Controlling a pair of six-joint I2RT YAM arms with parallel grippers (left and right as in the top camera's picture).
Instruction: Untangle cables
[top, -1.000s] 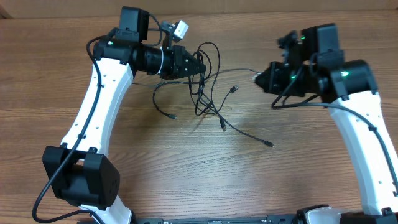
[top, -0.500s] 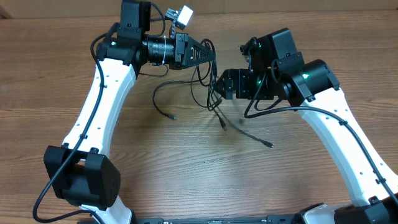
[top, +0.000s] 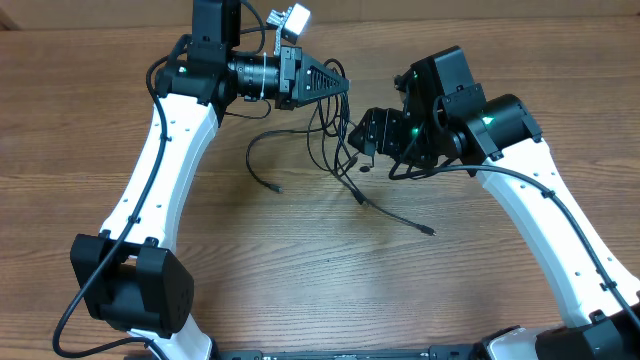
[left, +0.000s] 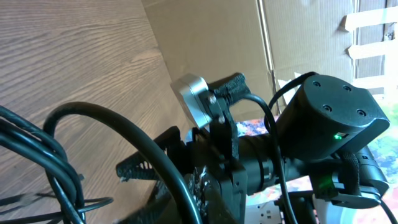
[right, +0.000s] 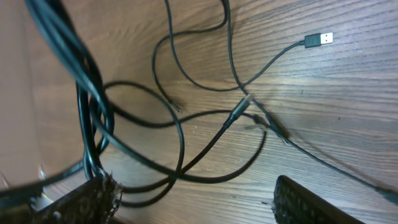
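A tangle of thin black cables (top: 335, 140) lies mid-table, with part of it lifted. My left gripper (top: 343, 85) is shut on the upper strands, which hang down from its tip. In the left wrist view thick black cable (left: 118, 127) crosses close to the lens. My right gripper (top: 358, 140) hovers open just right of the tangle. In the right wrist view its fingers (right: 87, 199) stand wide apart over cable loops (right: 180, 143) on the wood, holding nothing. A USB plug (right: 320, 38) lies beyond them. Loose cable ends (top: 278, 187) trail left and to the lower right (top: 430, 232).
The wooden table (top: 300, 280) carries only the cables. A cardboard wall (left: 211, 37) stands at the far edge. The right arm (left: 329, 124) fills much of the left wrist view, close to my left gripper.
My right gripper, shut far to the right a second ago, has opened and swung left to the tangle. My left gripper has shifted a little up and right with its strands.
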